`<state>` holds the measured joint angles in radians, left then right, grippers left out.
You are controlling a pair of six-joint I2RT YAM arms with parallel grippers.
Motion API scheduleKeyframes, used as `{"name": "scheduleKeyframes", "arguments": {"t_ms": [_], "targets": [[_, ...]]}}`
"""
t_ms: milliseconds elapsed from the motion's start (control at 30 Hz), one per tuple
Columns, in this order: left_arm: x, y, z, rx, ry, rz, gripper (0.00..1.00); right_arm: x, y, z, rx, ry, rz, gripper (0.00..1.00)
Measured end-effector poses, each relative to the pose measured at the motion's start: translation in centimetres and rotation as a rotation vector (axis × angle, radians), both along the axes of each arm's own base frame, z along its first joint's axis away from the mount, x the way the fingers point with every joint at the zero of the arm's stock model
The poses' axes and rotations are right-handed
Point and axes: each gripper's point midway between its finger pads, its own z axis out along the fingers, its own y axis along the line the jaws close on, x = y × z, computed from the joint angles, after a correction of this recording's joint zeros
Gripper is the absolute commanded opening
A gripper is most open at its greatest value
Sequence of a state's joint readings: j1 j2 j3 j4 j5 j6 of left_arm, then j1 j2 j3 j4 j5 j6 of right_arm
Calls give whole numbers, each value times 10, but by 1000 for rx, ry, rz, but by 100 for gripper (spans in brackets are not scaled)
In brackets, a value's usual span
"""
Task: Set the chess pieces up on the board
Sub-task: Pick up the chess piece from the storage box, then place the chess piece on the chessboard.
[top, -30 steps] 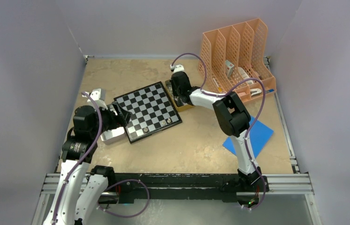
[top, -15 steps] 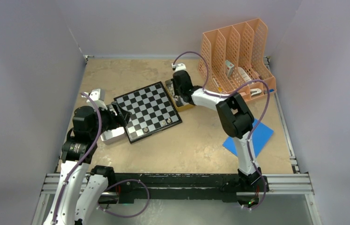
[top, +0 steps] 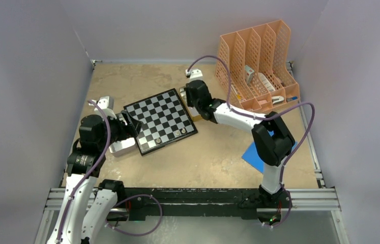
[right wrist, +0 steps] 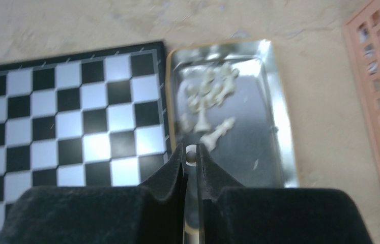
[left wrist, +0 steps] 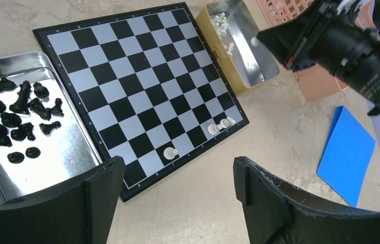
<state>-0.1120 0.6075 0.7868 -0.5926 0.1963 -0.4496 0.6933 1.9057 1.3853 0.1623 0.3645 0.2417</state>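
The board [top: 161, 120] lies at mid-table with three pale chess pieces [left wrist: 213, 128] along its near edge. My right gripper [right wrist: 191, 154] is shut on a small pale piece [right wrist: 191, 155]. It hangs over the near end of the metal tray [right wrist: 274, 127], which holds several pale pieces [right wrist: 208, 96] just right of the board [right wrist: 65, 117]. My left gripper [left wrist: 175, 170] stands wide open above the board's near-left corner, nothing between its fingers. Several black pieces [left wrist: 20, 109] lie in the metal tray [left wrist: 60, 147] left of the board.
An orange file rack [top: 256, 63] stands at the back right, close behind the right arm. A blue sheet [top: 288, 145] lies flat on the right, partly under the right arm's elbow. Walls enclose the table on three sides.
The right gripper closed on a pale piece in the tray and rose with it, while its elbow swung out to the right. The left arm stayed still.
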Motion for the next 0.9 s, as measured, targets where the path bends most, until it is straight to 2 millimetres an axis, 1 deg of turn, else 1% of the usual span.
{"name": "scheduleKeyframes", "arguments": {"t_ms": [133, 267, 367, 500, 567, 733, 900], "targets": [[1, 0, -2, 1, 8, 0, 79, -41, 25, -3, -10, 7, 71, 8], [1, 0, -4, 1, 14, 0, 80, -75, 50, -1, -1, 4, 147, 9], [0, 0, -8, 2, 23, 2, 81, -92, 59, -2, 4, 1, 176, 9], [1, 1, -9, 4, 24, 10, 82, -102, 57, -17, -9, 18, 177, 10], [1, 2, -9, 6, 22, 14, 82, -103, 52, -24, -22, 30, 169, 10], [1, 3, -9, 8, 21, 20, 82, -103, 46, -33, -27, 39, 137, 11], [1, 3, -9, 9, 21, 21, 82, -108, 39, -48, -37, 64, 127, 12]]}}
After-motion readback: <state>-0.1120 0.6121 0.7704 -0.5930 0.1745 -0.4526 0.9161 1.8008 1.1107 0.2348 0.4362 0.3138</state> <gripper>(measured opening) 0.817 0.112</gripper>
